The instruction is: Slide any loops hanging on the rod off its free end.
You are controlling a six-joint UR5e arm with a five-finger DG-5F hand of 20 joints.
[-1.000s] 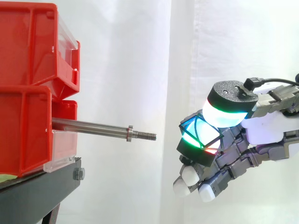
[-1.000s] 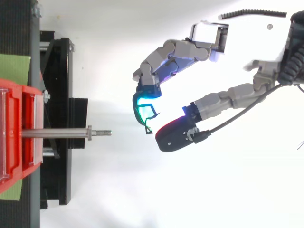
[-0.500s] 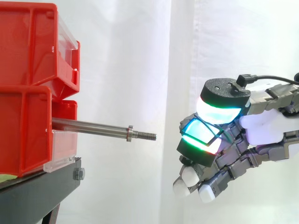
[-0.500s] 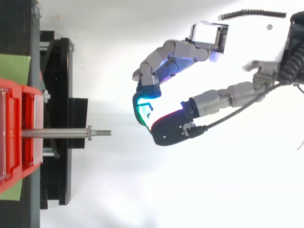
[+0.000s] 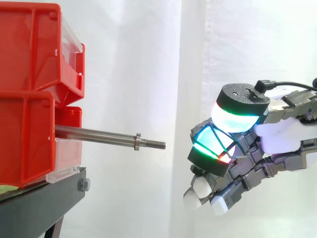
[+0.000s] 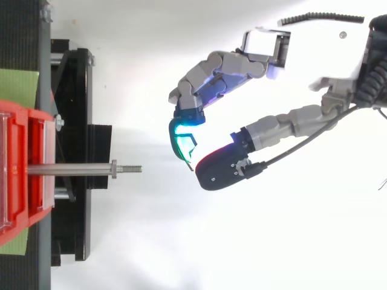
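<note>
- White curtain (image 5: 148, 49) is hanging behind the whole setup.
- Stacked red plastic bins (image 5: 29, 99) are sitting on a black metal stand (image 5: 39, 208) at the left.
- Smooth silver metal rod (image 5: 94, 134) is sticking out level from the bins toward the right. It is ending in a small collar and a threaded tip (image 5: 156, 144), and is looking bare along its visible length.
- Robot hand (image 5: 282, 139) is hanging well to the right of the rod's free end, about level with it, not touching it.
- Thin dark wire loop (image 6: 189, 152) is sitting clear of the rod at the hand, crossing a glowing cyan-green fingertip pad (image 5: 210, 146).
- Fingers are curling, and the thumb pad (image 5: 240, 111) is pressing down onto that fingertip, pinching the loop.
</note>
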